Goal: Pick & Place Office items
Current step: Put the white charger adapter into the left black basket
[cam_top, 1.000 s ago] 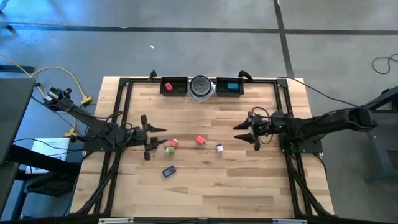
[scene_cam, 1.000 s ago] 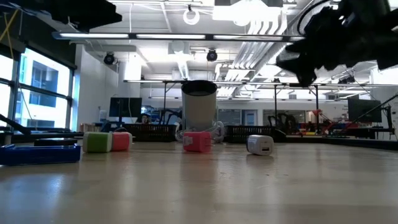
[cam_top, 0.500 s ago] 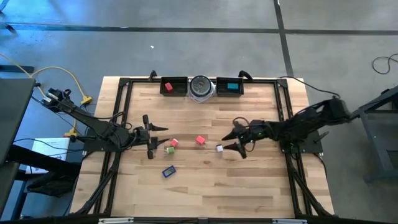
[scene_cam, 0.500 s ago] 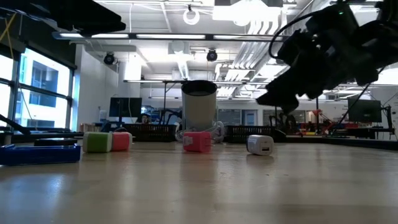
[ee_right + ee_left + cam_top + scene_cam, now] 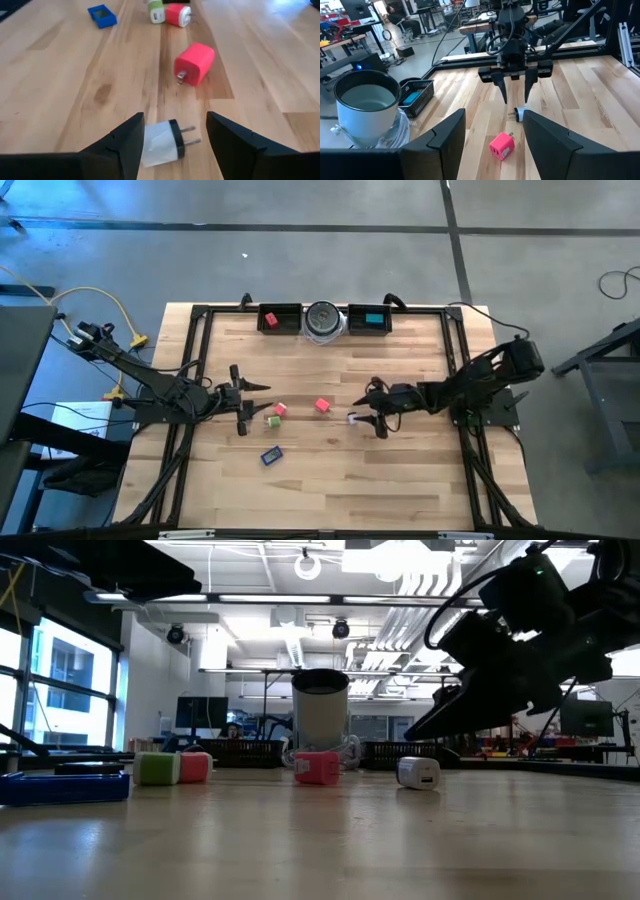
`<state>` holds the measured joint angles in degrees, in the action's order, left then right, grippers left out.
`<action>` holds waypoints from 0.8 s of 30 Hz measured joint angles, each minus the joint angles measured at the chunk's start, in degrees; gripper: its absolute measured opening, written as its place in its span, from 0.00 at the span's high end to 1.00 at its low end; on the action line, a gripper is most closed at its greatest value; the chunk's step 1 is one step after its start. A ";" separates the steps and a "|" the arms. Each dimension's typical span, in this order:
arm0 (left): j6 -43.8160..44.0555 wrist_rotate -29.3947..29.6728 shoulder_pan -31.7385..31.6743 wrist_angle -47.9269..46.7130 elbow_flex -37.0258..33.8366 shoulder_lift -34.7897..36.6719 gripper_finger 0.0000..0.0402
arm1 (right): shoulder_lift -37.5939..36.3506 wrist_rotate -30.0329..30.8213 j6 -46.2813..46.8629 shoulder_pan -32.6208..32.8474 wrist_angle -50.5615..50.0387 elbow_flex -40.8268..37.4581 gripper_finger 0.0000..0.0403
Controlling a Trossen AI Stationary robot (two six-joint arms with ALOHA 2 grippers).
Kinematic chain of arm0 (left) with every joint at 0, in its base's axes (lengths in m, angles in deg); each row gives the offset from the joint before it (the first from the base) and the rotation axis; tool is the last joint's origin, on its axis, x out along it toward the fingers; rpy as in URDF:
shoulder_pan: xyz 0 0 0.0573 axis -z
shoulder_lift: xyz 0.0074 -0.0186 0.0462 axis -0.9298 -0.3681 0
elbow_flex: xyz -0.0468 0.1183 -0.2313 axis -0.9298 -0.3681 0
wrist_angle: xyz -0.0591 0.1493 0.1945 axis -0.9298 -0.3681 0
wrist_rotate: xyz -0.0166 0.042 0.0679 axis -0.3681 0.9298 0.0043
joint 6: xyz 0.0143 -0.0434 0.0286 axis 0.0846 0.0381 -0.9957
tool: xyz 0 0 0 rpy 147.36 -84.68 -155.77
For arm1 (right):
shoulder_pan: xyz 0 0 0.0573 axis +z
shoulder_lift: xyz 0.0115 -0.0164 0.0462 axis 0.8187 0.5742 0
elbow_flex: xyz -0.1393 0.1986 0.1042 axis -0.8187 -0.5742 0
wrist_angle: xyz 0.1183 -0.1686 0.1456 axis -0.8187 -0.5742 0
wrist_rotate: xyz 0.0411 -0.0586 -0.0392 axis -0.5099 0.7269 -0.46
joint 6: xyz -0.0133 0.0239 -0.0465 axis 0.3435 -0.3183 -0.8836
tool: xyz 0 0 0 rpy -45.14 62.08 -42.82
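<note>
The white bit (image 5: 160, 142), a small plug with two prongs, lies on its side on the table (image 5: 330, 480), mid-right. My right gripper (image 5: 175, 120) is open and hangs low over it, a finger to either side, touching nothing; it also shows in the high view (image 5: 368, 418). A pink block (image 5: 322, 405) lies left of the white bit. A red block (image 5: 280, 409) and the green cube (image 5: 272, 421) sit side by side before my open, empty left gripper (image 5: 243, 402). The blue flat piece (image 5: 271, 455) lies nearer the front.
Two black trays stand at the far edge: the left tray (image 5: 290, 310) holds a red block, the right tray (image 5: 352, 311) a teal one. A tall round pale pot with a black rim sits between them. Black frame rails (image 5: 195, 360) run along both table sides.
My right gripper has gone toward the table's left edge and down, from near the right rail to just over the white bit, staying open. The pieces on the table have not moved.
</note>
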<state>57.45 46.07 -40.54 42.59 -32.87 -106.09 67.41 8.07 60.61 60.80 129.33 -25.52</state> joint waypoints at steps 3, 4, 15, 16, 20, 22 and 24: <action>0.03 0.00 0.00 -0.02 0.00 0.00 0.52 | 0.00 -1.30 -0.04 1.09 -0.02 0.01 0.50; 0.03 0.00 0.00 -0.02 0.00 0.00 0.52 | 0.00 -1.29 -0.05 1.49 0.00 0.01 0.50; 0.79 0.00 0.00 -0.02 0.00 0.00 0.52 | 0.00 0.75 -1.95 3.26 -0.01 0.01 0.50; 0.98 0.00 0.00 -0.02 0.00 0.00 0.52 | 0.00 0.67 -1.97 3.12 -0.07 0.01 0.50; 1.48 -0.02 0.00 -0.02 0.02 0.00 0.52 | -0.02 0.68 -2.01 2.62 -0.82 0.01 0.50; 1.51 -0.02 0.00 -0.02 0.02 0.00 0.52 | -0.02 0.66 -2.01 2.62 -1.01 0.01 0.50; 1.51 -0.02 0.00 -0.02 0.02 0.00 0.52 | -0.02 0.48 -2.01 2.63 -1.00 0.01 0.50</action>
<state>58.96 46.05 -40.54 42.57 -32.84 -106.09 67.39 8.54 58.60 63.43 128.33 -25.51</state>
